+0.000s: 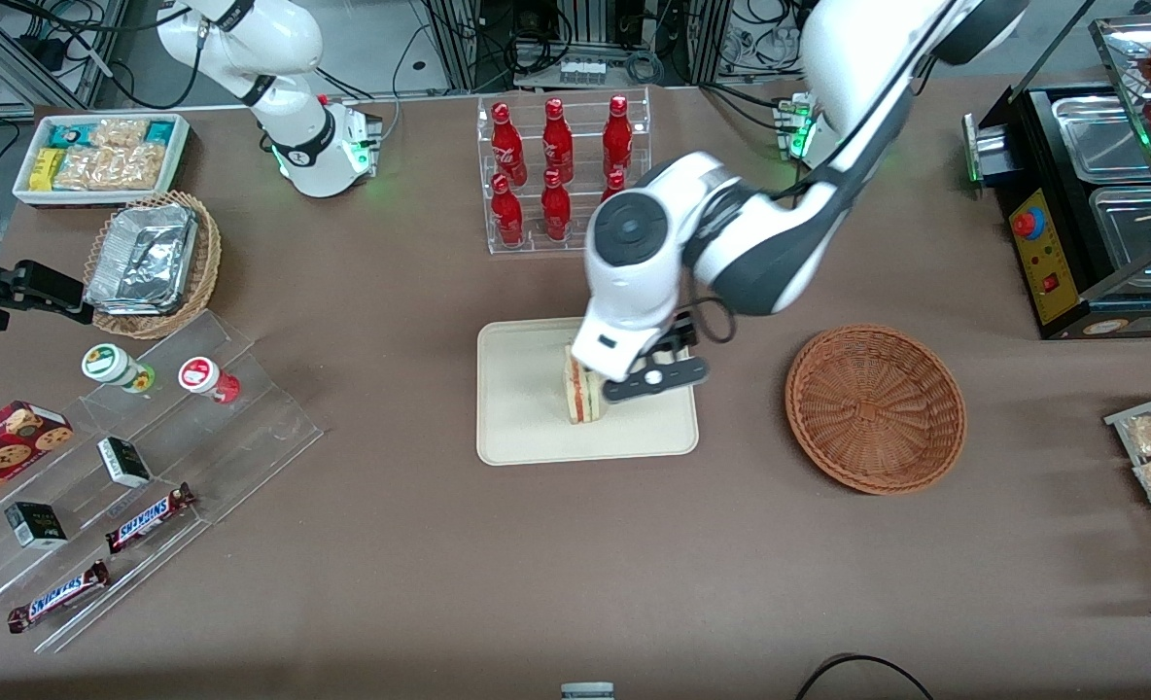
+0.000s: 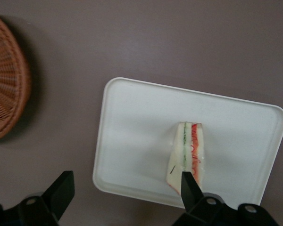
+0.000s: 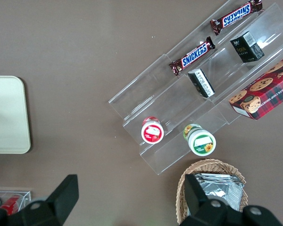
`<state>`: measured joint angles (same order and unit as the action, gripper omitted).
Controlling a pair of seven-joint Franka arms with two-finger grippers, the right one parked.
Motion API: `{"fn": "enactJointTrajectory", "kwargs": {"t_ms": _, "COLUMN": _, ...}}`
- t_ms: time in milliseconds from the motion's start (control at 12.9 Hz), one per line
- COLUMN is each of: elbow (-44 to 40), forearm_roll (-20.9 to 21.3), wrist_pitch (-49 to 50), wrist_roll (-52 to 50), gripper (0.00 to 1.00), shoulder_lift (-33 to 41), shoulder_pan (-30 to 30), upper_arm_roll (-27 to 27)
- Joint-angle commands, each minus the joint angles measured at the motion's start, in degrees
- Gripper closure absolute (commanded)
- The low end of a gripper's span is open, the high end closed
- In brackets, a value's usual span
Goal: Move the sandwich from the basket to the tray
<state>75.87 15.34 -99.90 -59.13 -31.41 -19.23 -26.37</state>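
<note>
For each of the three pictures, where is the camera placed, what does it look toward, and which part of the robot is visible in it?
Front view: high, facing the robots across the table; shows the working arm and its gripper above the cream rectangular tray.
Left wrist view: on the working arm, looking down at the triangular white-bread sandwich standing on the tray; open black fingers show.
Right wrist view: on the parked arm, looking down at clear snack shelves.
Shared: front and left wrist both show the empty reddish-brown wicker basket.

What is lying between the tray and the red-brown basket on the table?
Nothing: only bare brown tablecloth separates the tray and the basket, shown in front view. The open gripper hangs above the sandwich.
</note>
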Motion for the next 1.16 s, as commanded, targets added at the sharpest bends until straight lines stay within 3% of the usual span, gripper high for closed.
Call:
{"fn": "enactJointTrajectory", "kwargs": {"t_ms": 0, "elbow": 1.9, "forearm_roll": -4.4, "wrist_pitch": 5.9, "wrist_roll": 5.7, "gripper": 0.00, "shoulder_lift": 7.1, "shoulder_pan": 4.8, "upper_arm_roll": -0.2}}
{"fn": "enactJointTrajectory", "kwargs": {"t_ms": 465, "elbow": 2.4, "forearm_roll": -7.7, "wrist_pitch": 14.7, "wrist_roll": 15.6, "gripper": 0.00, "shoulder_lift": 16.4, "shoulder_pan": 14.1, "upper_arm_roll": -0.2}}
{"fn": "enactJointTrajectory", "kwargs": {"t_ms": 930, "elbow": 5.7, "forearm_roll": -9.1, "wrist_pitch": 17.9, "wrist_roll": 23.1, "gripper": 0.00, "shoulder_lift": 22.2, "shoulder_pan": 18.8, "upper_arm_roll": 0.3}}
{"fn": "enactJointTrajectory", "kwargs": {"t_ms": 1085, "elbow": 7.2, "forearm_roll": -11.1, "wrist_pitch": 18.1, "wrist_roll": 27.7, "gripper": 0.00, "shoulder_lift": 25.2, "shoulder_pan": 18.6, "upper_arm_roll": 4.0}}
